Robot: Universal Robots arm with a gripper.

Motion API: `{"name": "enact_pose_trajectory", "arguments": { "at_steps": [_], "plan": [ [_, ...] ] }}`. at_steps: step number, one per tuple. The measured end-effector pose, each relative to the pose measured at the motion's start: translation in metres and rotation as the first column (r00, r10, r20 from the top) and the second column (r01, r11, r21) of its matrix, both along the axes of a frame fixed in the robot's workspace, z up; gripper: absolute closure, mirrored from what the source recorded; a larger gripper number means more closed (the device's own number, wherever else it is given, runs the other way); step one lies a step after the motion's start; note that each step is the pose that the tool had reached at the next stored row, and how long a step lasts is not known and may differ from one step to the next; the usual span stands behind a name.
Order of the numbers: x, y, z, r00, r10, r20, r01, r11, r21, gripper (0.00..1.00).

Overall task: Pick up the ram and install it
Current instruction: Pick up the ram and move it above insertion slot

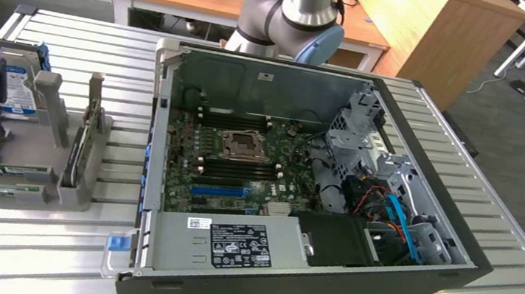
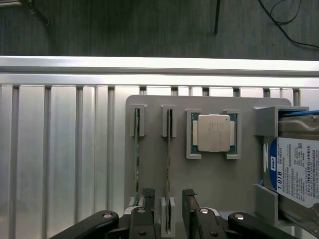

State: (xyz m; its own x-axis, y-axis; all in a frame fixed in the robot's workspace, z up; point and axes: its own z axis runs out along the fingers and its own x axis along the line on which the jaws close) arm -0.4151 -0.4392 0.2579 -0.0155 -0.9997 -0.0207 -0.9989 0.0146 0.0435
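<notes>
Hovering low over the grey holder on the tabletop, the claw stands partly open, straddling the ram, upright on edge in its slot. Gripping well likely means centring, then closing squarely on the board's flat faces.

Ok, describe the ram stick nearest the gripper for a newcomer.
Find the grey holder plate on the slatted table. The ram stands on edge in it, a thin green stick beside the square processor; the other stick sits farther from it.
</notes>
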Motion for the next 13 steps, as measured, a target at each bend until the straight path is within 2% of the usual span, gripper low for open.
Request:
{"name": "enact_pose_trajectory", "arguments": {
  "at_steps": [13],
  "plan": [
    [0.0, -0.0108, 0.0, 1.0, 0.0, 0.0, 0.0, 1.0, 0.0, 0.64]
  ]
}}
